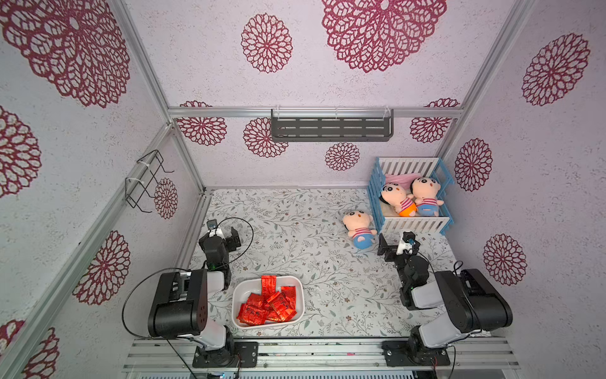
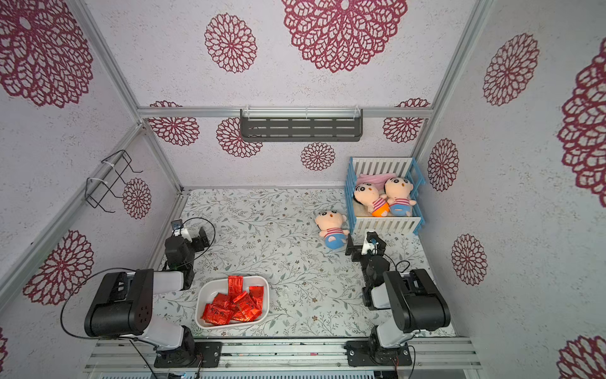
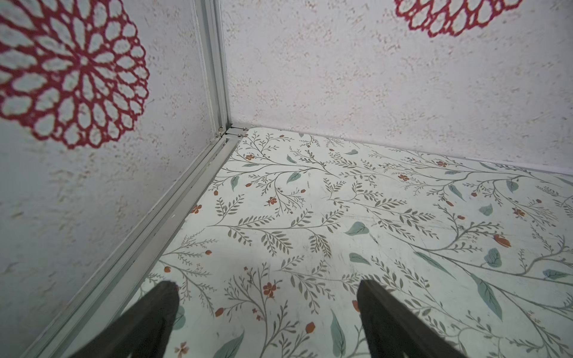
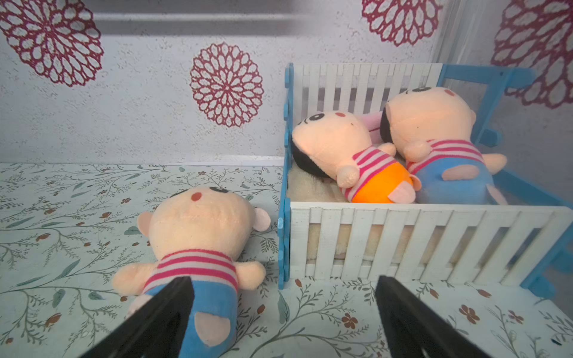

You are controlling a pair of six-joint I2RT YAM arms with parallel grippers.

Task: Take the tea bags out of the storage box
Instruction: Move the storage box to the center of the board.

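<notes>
1. the storage box (image 1: pixel 243 290) (image 2: pixel 208 291) sits on the floral worktop (image 1: pixel 295 226) close to its near edge, left of the middle and just beside the left arm; both top views show it.
2. the tea bags (image 1: pixel 267 305) (image 2: pixel 233 306) all lie inside the box in a loose, overlapping heap of red foil, mostly toward its near side. one leans up the far wall with its end reaching the rim.
3. the left gripper (image 1: pixel 223 233) (image 3: pixel 268 283) hangs by the worktop's left edge, about halfway along it and well apart from the box. its fingers (image 3: pixel 148 319) stand wide apart with nothing between them. the left wrist view shows only bare floral surface past them, running to the far left corner.
4. the right gripper (image 1: pixel 396 241) (image 4: pixel 283 279) hangs over the right part of the worktop, well apart from the box and near a blue-and-white crib (image 1: pixel 416 224) (image 4: pixel 403 241). its fingers (image 4: pixel 409 319) are also spread wide and hold nothing.
5. the crib stands in the far right corner, and two plush dolls (image 1: pixel 398 200) lie side by side in it.
6. a third doll (image 1: pixel 359 226) (image 4: pixel 198 235) lies on the worktop just beside the crib. in the right wrist view one finger overlaps its blue trousers; whether they touch cannot be told.
</notes>
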